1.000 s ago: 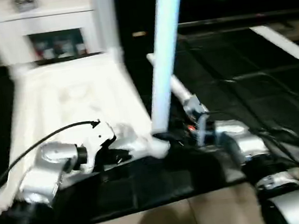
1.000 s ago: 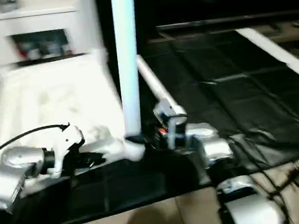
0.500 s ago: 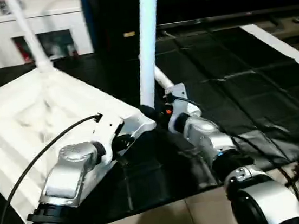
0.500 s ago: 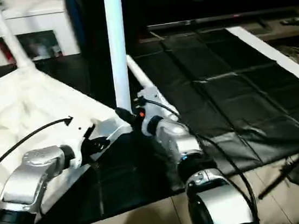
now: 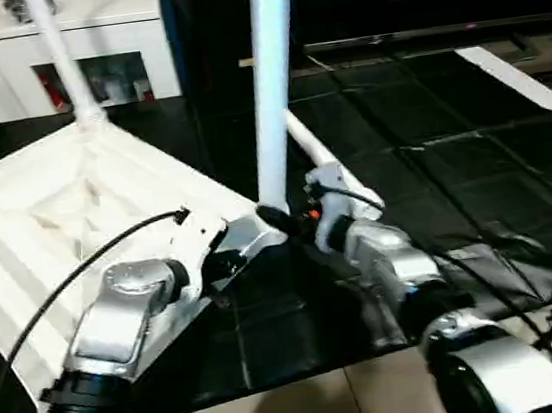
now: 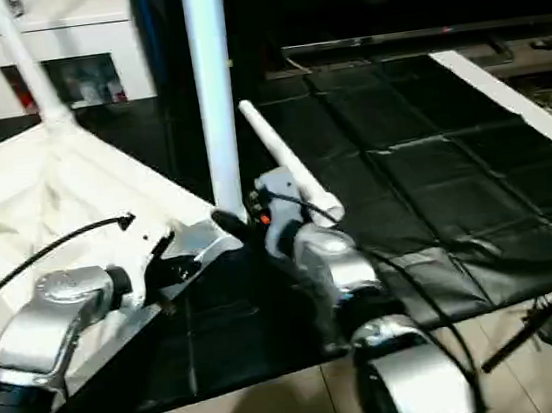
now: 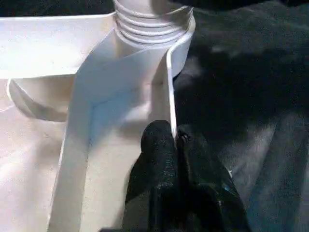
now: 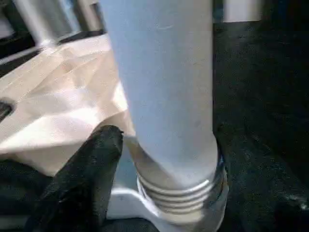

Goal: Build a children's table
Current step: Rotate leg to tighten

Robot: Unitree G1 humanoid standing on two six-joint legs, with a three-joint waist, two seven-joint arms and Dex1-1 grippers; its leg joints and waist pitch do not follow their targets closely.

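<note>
Left gripper (image 7: 175, 140) is pinching the tabletop (image 5: 47, 225) rim; right gripper (image 8: 159, 159), fingers spread, is seating the leg (image 5: 271, 86); screwing comes next.

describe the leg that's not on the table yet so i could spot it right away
Start at the big white upside-down tabletop on the black mat. From its near corner a leg stands upright; just beyond that, the loose leg lies on the mat. It alone lies flat, in no socket.

one tabletop (image 5: 65, 207), four legs (image 5: 274, 86), one cabinet (image 5: 87, 58), two tools (image 7: 175, 145).
</note>
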